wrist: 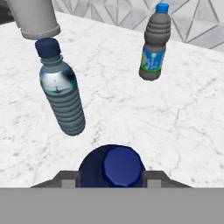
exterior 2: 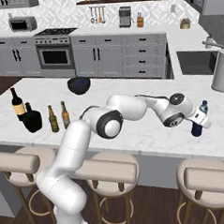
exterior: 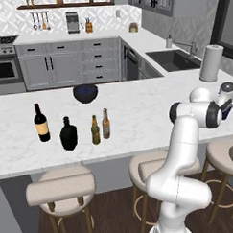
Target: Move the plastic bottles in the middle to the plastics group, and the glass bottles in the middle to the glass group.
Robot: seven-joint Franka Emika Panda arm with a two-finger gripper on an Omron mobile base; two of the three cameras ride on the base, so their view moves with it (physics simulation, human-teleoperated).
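We are pinching the small dark blue bottle (wrist: 112,168) in our gripper (wrist: 112,177), carrying it toward the water bottle (wrist: 61,98) at eleven o'clock; keeping it upright and setting it down just beside.

No readable text anywhere. Water bottle label (wrist: 152,60): blue-white-green blur, illegible. Wine bottle label (exterior: 42,131): plain yellow-orange, no letters legible.

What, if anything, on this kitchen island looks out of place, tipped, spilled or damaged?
Nothing looks spilled, tipped or broken. The wine bottle, black flask and two beer bottles stand upright on the island. At the far right end, the claw grips the small dark blue bottle near two upright water bottles.
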